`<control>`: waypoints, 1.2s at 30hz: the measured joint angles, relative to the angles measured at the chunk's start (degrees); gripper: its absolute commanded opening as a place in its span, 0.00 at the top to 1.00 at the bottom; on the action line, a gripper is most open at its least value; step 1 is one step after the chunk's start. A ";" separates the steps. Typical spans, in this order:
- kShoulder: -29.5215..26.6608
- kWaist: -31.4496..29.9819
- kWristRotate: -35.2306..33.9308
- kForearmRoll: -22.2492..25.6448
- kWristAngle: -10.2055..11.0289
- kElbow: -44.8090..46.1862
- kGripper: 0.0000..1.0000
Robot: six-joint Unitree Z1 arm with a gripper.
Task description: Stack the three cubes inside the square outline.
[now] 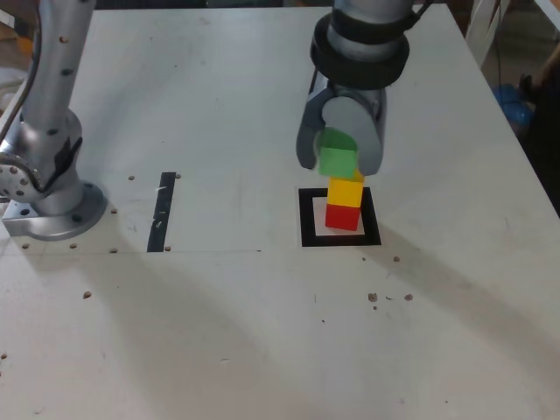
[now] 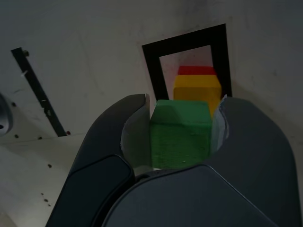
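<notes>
In the exterior view, a pale tabletop with dark specks fills most of the frame. A straight black strip lies on it, left of centre. A blurred blue object shows near the upper right edge.

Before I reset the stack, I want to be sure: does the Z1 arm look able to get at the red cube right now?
Probably not: the yellow cube sits on the red cube, and the jaws already hold the green cube.
</notes>
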 measured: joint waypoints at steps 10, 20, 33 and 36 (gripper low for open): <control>0.57 0.08 0.23 -2.56 -0.30 1.07 0.79; 0.45 0.40 0.51 -3.10 -0.28 1.85 0.33; -0.81 0.84 0.76 -3.22 0.31 2.45 0.01; -1.89 0.84 0.76 -2.74 0.00 2.18 0.01</control>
